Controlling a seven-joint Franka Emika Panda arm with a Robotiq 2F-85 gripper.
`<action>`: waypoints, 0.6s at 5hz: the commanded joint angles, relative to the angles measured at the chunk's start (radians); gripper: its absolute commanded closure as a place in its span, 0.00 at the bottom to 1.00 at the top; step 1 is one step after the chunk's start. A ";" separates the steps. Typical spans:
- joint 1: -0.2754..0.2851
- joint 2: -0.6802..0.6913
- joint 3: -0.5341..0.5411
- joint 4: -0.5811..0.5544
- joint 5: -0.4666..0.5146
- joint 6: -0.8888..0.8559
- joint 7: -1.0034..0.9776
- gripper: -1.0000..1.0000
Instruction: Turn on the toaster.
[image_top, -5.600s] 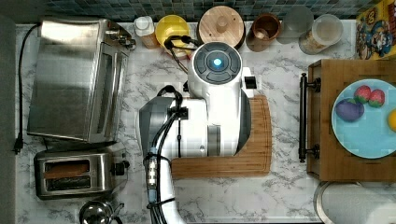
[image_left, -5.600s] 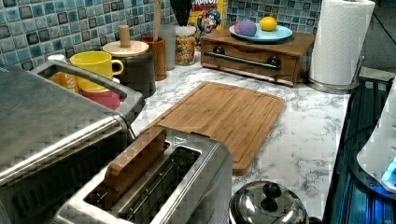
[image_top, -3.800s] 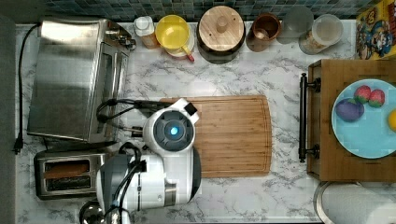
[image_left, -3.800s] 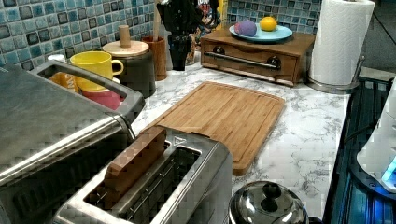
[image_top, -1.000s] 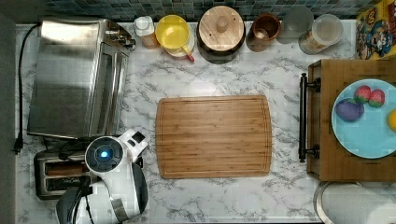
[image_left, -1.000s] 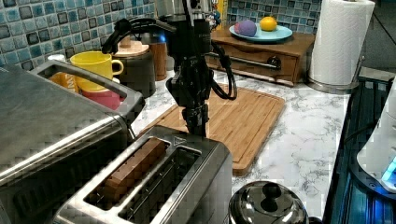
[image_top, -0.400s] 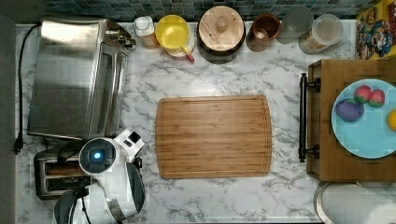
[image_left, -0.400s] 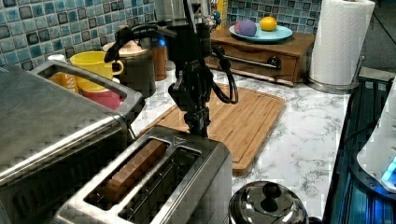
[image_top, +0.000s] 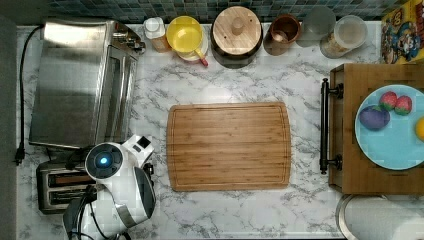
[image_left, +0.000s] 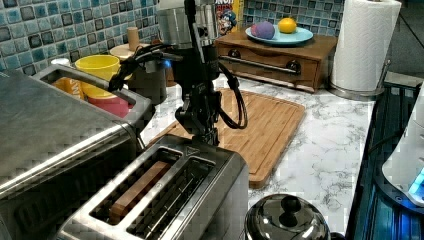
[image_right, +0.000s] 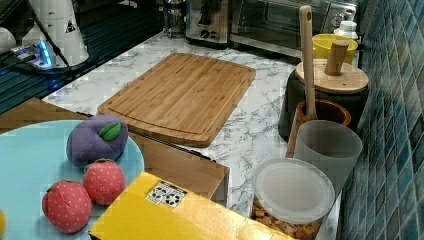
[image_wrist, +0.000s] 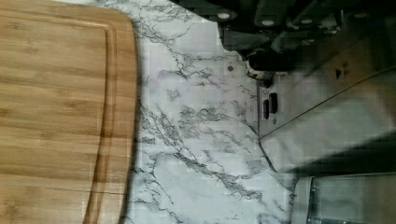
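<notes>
Small brushed-steel two-slot toaster (image_left: 165, 200) sits lower left of the left view. Black gripper (image_left: 204, 134) hangs directly over its far end, above the lever side; finger state cannot be determined.

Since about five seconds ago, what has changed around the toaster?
The arm swung from over the bamboo cutting board to the small brushed-steel toaster, its gripper coming down at the lever end. The brown slice in the slot now sits lower. Board, toaster oven and mugs stayed put.
</notes>
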 joint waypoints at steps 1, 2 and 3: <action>-0.031 0.123 -0.049 -0.168 -0.036 0.028 0.013 1.00; -0.027 0.123 -0.053 -0.168 -0.035 0.028 0.012 1.00; -0.031 0.123 -0.049 -0.168 -0.036 0.027 0.013 1.00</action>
